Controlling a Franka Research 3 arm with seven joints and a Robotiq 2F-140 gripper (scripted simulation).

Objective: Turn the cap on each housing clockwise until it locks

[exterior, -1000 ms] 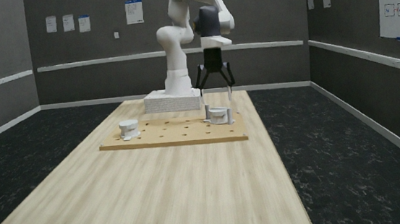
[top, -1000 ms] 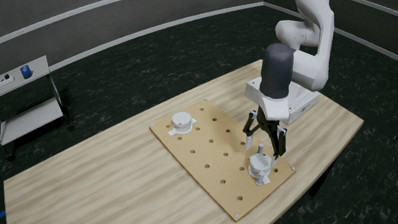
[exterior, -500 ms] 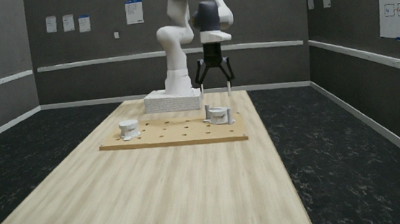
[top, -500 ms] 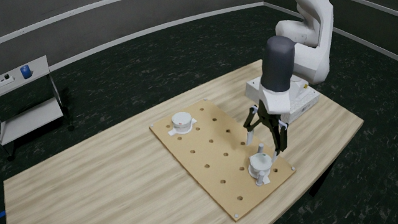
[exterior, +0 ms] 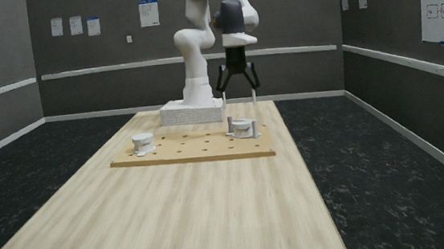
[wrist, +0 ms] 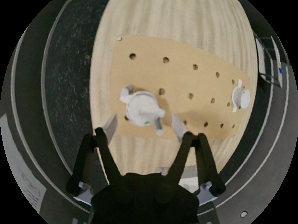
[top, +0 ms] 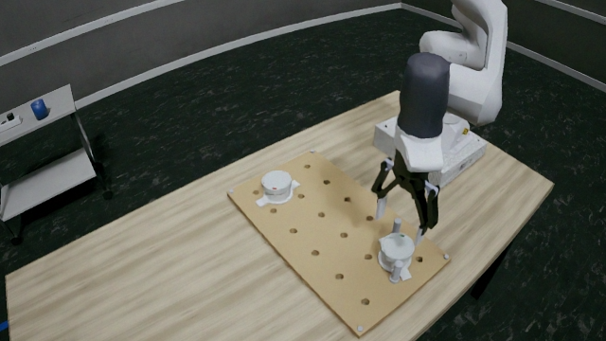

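Observation:
A white cap with a green mark (top: pixel 397 246) (exterior: pixel 242 122) (wrist: pixel 141 107) sits on an upright white housing (top: pixel 406 274). One grey post (top: pixel 397 225) (exterior: pixel 230 124) and another grey post (top: pixel 396 272) (exterior: pixel 255 130) stand on opposite sides of it. A second white cap with a red mark (top: pixel 276 181) (exterior: pixel 142 137) (wrist: pixel 244 98) sits on another upright housing (top: pixel 261 202) at the board's far end. My gripper (top: pixel 400 229) (exterior: pixel 240 104) (wrist: pixel 144 119) is open and empty, pointing down above the green-marked cap, its fingertips higher than the cap. Whether either cap is locked cannot be told.
Both housings stand on a tan board with holes (top: pixel 331 256) (exterior: pixel 193 158) (wrist: pixel 150 47) on the wooden table (top: pixel 166 275) (exterior: pixel 166 218). The robot's base (top: pixel 454 166) (exterior: pixel 192 115) stands behind the board. A cart (top: pixel 52 109) stands off to the side.

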